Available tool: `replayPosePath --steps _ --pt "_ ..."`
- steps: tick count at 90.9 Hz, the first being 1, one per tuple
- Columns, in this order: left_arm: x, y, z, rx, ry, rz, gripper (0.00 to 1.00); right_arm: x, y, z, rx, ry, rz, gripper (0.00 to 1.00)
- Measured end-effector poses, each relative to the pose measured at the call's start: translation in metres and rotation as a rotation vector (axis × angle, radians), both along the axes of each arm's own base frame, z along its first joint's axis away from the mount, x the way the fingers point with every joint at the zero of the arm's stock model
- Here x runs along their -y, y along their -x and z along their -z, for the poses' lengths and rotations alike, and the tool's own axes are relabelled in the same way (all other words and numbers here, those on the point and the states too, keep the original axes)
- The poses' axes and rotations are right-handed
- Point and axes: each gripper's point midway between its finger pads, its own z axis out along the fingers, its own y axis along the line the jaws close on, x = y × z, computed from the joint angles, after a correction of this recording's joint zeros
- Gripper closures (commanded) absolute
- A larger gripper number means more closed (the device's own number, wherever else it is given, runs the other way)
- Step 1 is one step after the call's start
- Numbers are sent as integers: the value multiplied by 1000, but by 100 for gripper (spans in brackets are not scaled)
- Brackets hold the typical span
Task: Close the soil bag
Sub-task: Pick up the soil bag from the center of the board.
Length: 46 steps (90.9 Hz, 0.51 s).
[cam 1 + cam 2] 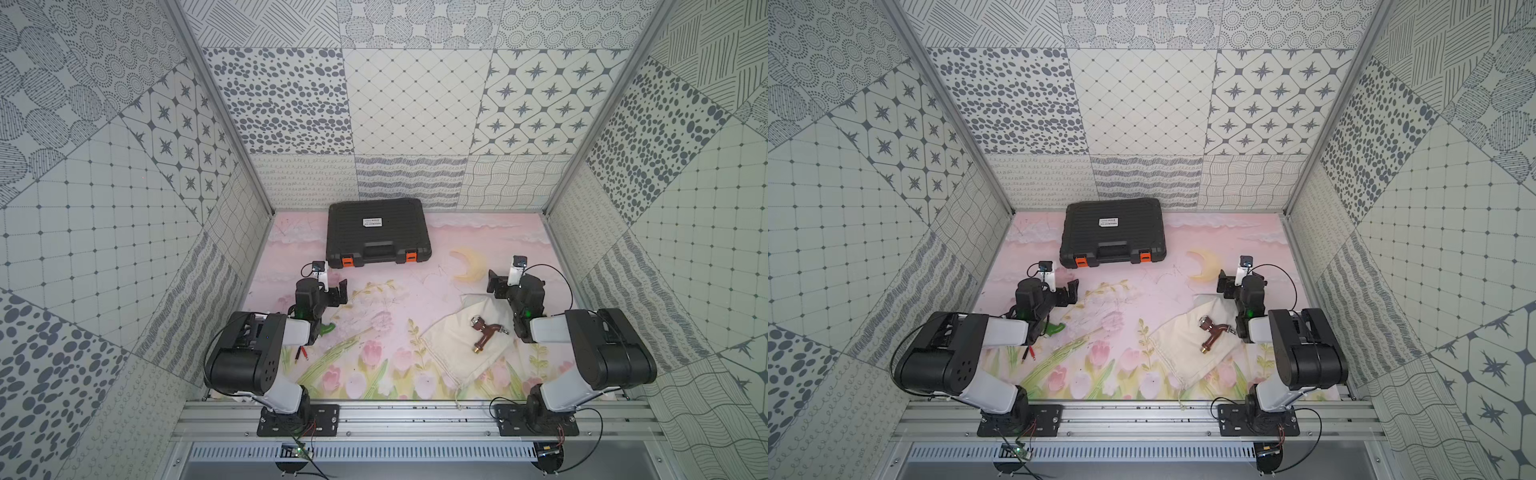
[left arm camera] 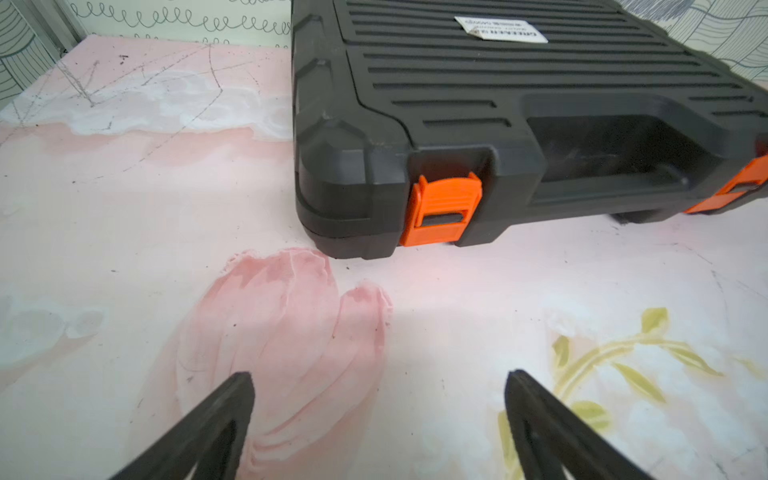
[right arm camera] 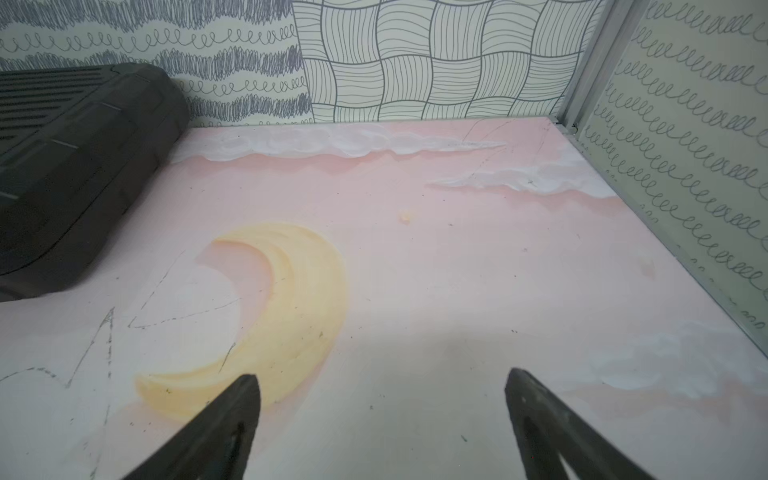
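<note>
At the left of a top view the left claw [image 1: 337,292] hangs above the surface [image 1: 386,286], jaws spread wide and holding nothing. Its wrist view shows only bare pink surface between the jaws, with the black case [image 2: 519,104] beyond. A green item [image 1: 326,329] pokes out from under that arm, well apart from the work.

Right of centre, in the lower half of both top views, the soil bag [image 1: 451,349] lies flat and slack, its mouth not yet drawn. A brown tap [image 1: 485,331] rests on the cloth toward its right side. A thin cord [image 1: 457,395] trails from the bag's lower corner toward the rail [image 1: 415,411]. The hemmed edge above the cord looks to be the mouth. A second cord cannot be made out.

At the right, the right claw [image 3: 382,377] is likewise wide open and empty, aimed past the bag at the painted moon [image 3: 291,311].

The step in hand is likely the reach for the cord. It would go best with one claw pinning the cloth beside the hem. The other would pinch the cord close to the mouth and pull along the surface, away from the bag. The cord is thin and lies flat, so it calls for a low, square pinch. The tap may slide as the cloth gathers.
</note>
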Motion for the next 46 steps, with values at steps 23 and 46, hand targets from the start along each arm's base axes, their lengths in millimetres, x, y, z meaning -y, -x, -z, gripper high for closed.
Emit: replayPosePath --steps 23,46 --pt "0 0 0 0 0 0 1 -1 0 0 -2 -2 -6 3" --pt "1 0 0 0 3 6 1 -1 0 0 -2 -4 -8 3"
